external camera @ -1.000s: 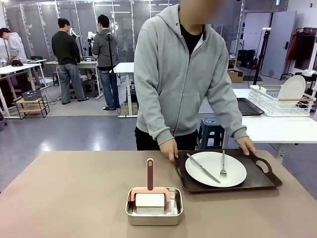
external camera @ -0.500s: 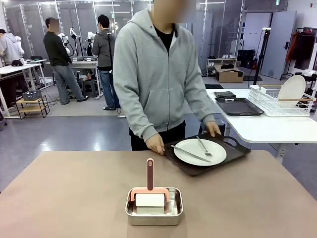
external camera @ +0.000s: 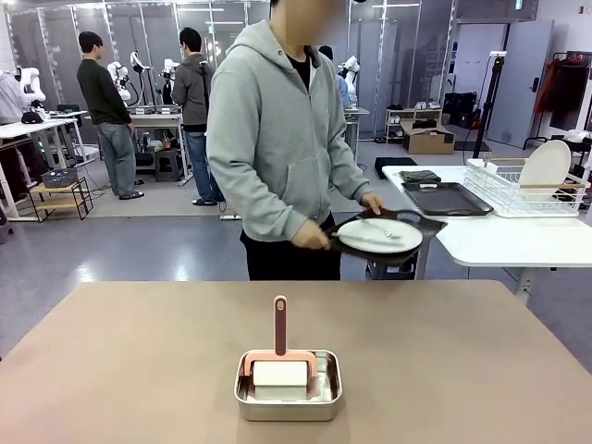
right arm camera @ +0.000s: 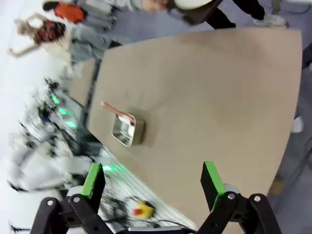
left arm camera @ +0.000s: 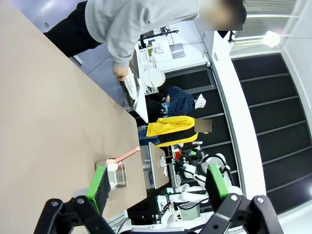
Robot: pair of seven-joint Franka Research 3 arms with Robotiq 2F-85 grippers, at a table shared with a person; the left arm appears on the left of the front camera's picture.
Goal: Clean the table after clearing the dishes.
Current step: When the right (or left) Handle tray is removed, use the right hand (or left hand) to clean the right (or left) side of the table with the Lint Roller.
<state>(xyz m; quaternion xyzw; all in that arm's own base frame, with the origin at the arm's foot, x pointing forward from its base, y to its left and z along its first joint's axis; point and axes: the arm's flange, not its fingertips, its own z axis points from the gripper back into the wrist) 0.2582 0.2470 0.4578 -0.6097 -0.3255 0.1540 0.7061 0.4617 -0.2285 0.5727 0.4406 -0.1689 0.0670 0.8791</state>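
Dishes [external camera: 378,235] on tray [external camera: 427,223] now lifted off table [external camera: 139,351], carried by person [external camera: 277,139].

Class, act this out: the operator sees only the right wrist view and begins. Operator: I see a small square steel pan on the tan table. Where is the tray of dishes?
Observer: The person holds the dark brown rectangular tray with the round white plate, off the tan table, next to the white side table.
Operator: What is on that side table?
Observer: Another dark tray and a white wire rack.
Operator: Is the left gripper free?
Observer: Yes, the left gripper is open, holding nothing.
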